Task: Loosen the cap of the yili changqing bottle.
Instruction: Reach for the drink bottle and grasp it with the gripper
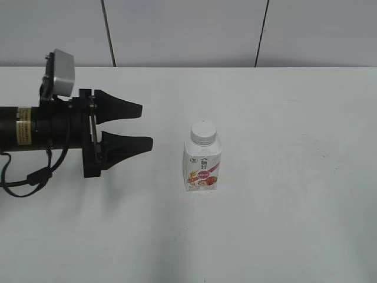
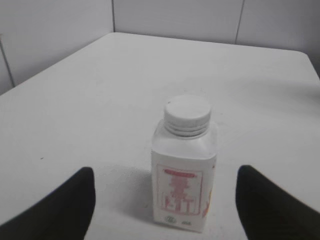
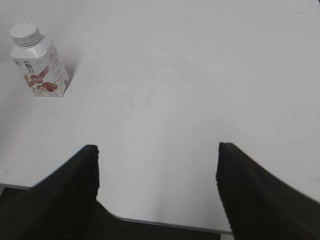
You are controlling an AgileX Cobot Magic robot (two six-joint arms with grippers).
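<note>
The yili changqing bottle (image 1: pixel 202 160) stands upright near the middle of the white table, with its white ribbed cap (image 1: pixel 203 132) on its neck. My left gripper (image 1: pixel 146 125) is open and empty, level with the bottle and a short way to its left, jaws pointing at it. In the left wrist view the bottle (image 2: pixel 184 175) and cap (image 2: pixel 187 114) stand ahead between the open jaws (image 2: pixel 165 200), untouched. My right gripper (image 3: pixel 157 165) is open and empty over the table's near edge. The bottle (image 3: pixel 39 65) and cap (image 3: pixel 25 33) show far off at the upper left of that view.
The white table (image 1: pixel 294 177) is bare round the bottle. A grey panelled wall (image 1: pixel 188 29) stands behind its far edge. The table's near edge (image 3: pixel 165 224) shows under my right gripper. The right arm is out of the exterior view.
</note>
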